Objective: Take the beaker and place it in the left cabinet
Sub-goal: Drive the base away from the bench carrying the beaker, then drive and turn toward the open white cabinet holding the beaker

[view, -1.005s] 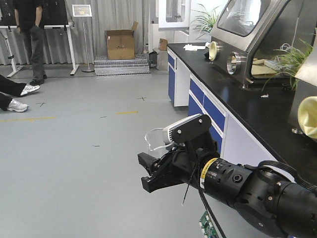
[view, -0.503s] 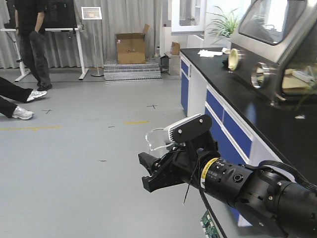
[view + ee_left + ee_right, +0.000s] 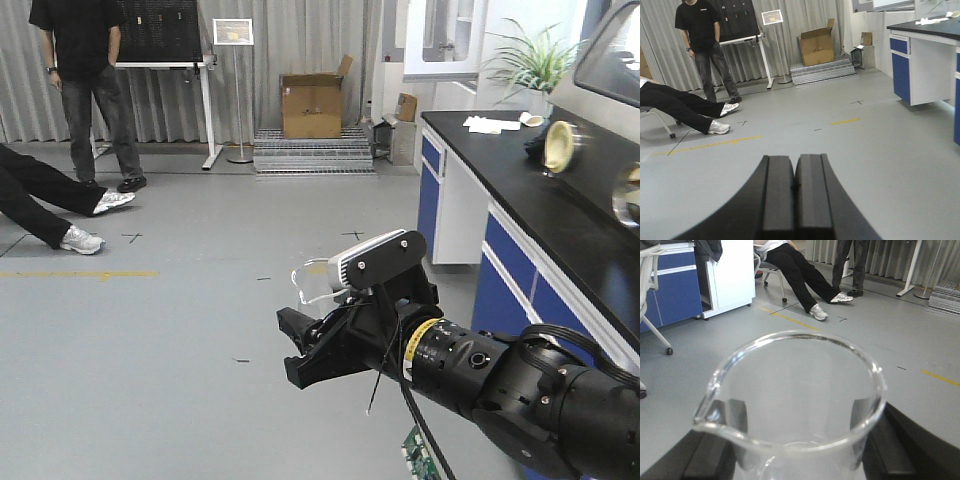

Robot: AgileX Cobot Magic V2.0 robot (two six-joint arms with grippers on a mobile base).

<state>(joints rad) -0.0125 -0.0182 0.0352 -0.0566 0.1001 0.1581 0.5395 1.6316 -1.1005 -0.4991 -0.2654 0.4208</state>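
The beaker (image 3: pixel 795 405) is clear glass with a pour spout at its lower-left rim. It fills the right wrist view, and my right gripper (image 3: pixel 797 440) is shut on it with a dark finger on each side. In the front view the beaker (image 3: pixel 312 282) shows just above the right gripper (image 3: pixel 298 350), held over the grey floor. My left gripper (image 3: pixel 795 172) is shut and empty, pointing over open floor. The left cabinet is out of view.
A black-topped lab bench with blue drawers (image 3: pixel 540 215) runs along the right. A cardboard box (image 3: pixel 312 105) stands by the far curtain. One person stands (image 3: pixel 90 80) at the back left and a seated person's legs (image 3: pixel 45 205) stretch out. A white cupboard (image 3: pixel 732 270) shows behind.
The whole view has swung left: the bench and glove box have slid to the right of the front view and the box and people toward the middle. The right arm keeps its pose with the beaker.
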